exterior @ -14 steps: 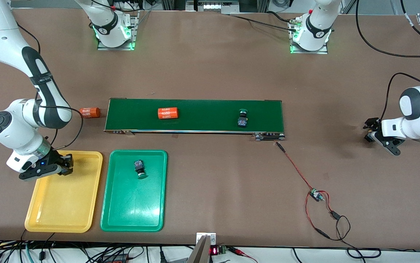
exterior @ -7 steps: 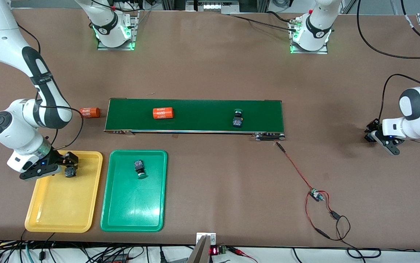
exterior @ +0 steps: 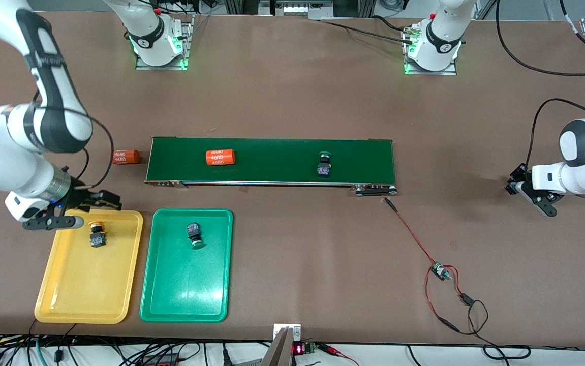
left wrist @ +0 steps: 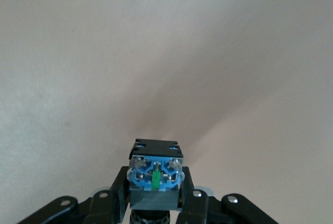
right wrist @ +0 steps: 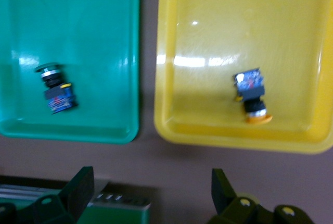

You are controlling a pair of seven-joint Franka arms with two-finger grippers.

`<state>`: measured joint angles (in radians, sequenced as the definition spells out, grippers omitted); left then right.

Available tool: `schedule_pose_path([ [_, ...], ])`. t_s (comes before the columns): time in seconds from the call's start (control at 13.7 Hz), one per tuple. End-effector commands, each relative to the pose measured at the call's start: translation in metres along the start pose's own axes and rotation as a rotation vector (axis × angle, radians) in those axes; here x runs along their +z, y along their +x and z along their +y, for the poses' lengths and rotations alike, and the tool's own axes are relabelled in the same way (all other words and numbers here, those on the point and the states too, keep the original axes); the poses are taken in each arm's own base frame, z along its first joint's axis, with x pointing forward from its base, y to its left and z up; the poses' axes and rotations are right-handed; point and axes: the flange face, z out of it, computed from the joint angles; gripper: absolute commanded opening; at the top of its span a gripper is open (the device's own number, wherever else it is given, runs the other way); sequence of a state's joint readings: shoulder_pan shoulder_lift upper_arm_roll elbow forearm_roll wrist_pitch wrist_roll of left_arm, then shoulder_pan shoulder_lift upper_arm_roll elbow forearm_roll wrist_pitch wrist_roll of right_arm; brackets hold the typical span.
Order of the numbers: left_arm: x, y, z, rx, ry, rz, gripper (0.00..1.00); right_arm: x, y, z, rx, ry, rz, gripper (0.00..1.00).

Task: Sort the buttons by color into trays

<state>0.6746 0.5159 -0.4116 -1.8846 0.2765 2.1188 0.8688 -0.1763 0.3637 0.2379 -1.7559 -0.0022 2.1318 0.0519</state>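
Observation:
A yellow-capped button (exterior: 97,237) lies in the yellow tray (exterior: 68,300), near its edge closest to the belt. My right gripper (exterior: 109,201) hangs open and holds nothing, just over that edge; in the right wrist view its fingers (right wrist: 78,190) frame bare table. A green-capped button (exterior: 194,234) lies in the green tray (exterior: 185,295). Another green-capped button (exterior: 324,165) rides on the dark-green conveyor belt (exterior: 272,152). My left gripper (left wrist: 156,185) is shut on a black-and-blue button (left wrist: 156,164) whose cap is hidden, low over the table at the left arm's end (exterior: 518,185).
One orange cylinder (exterior: 220,157) lies on the belt and a second orange cylinder (exterior: 125,156) rests on the table off the belt's end near the right arm. A red wire with a small board (exterior: 439,272) trails across the table nearer the camera.
My right gripper opened, left the yellow-capped button in the yellow tray and rose away toward the belt. My left gripper shut on its button. The belt's cylinder and button drifted toward the right arm's end.

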Motion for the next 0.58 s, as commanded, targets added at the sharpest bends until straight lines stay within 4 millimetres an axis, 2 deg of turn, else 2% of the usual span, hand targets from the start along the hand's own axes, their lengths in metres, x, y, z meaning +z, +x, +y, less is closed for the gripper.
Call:
schedule_pose_path([
  [0.0,-0.045,0.047,0.048,-0.039,0.030,-0.016,0.00,-0.030,-0.029,-0.022,0.055,-0.008,-0.038,1.00],
  [0.15,-0.054,0.090,0.090,-0.086,0.014,-0.017,0.00,-0.038,-0.050,-0.041,0.030,-0.020,-0.053,1.00],
  [0.29,-0.066,0.135,0.146,-0.169,0.016,-0.023,0.00,-0.048,-0.072,-0.053,0.012,-0.037,-0.050,1.00],
  [0.36,-0.070,0.150,0.171,-0.205,0.026,-0.039,0.00,-0.050,-0.078,-0.059,0.015,-0.037,-0.048,1.00],
  [0.51,-0.070,0.168,0.205,-0.270,0.016,-0.048,0.00,-0.051,-0.085,-0.069,0.057,-0.017,-0.044,1.00],
])
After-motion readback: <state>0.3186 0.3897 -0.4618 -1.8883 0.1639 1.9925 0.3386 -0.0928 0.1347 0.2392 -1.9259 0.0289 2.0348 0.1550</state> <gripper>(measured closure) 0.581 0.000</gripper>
